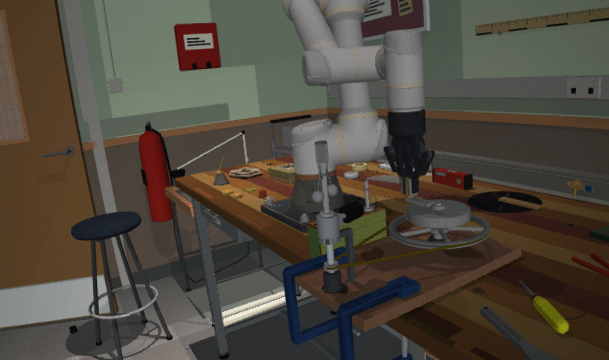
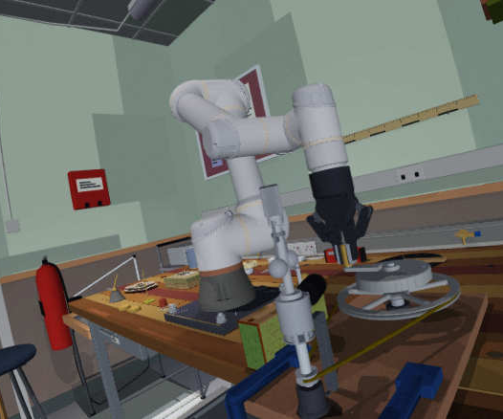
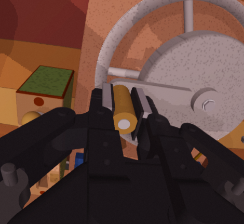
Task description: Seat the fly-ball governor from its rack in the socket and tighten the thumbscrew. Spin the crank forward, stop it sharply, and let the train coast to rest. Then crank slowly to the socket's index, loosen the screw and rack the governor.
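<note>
My gripper (image 3: 124, 101) is closed around the yellow crank handle (image 3: 124, 109), which I hold from above at the end of the grey crank arm (image 1: 420, 202) on the flywheel (image 1: 438, 220). The fly-ball governor (image 1: 325, 195) stands upright in the socket (image 1: 332, 281) at the board's near left corner, its two balls hanging close to the stem. The black thumbscrew knob (image 2: 311, 287) sticks out from the governor's collar. A thin belt (image 2: 378, 338) runs from the wheel's rim to the pulley above the socket. The green-topped rack block (image 3: 45, 83) sits left of the wheel.
A red level (image 1: 452, 178) lies behind the wheel. Blue clamps (image 1: 354, 310) fix the board to the bench's front edge. A yellow-handled screwdriver (image 1: 546, 309), red pliers (image 1: 596, 266) and a wrench lie to the right. A stool (image 1: 113, 272) and a fire extinguisher (image 1: 154, 172) stand left of the bench.
</note>
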You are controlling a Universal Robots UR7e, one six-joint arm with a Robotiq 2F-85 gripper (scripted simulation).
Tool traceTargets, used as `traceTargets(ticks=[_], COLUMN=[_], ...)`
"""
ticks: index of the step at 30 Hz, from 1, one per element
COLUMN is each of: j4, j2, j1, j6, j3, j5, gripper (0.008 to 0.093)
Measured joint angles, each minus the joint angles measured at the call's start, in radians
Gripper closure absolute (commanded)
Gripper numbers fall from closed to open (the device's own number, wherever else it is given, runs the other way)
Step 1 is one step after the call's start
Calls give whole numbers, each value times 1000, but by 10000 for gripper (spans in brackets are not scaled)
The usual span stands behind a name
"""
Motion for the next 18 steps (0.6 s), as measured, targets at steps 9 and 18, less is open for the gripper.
traceTargets(ticks=[9, 18], j4=[0, -1], j2=[2, 4], j1=[-22, -32], j6=[-22, -31], j3=[-1, -3], j5=[0, 0], gripper=[934, 934])
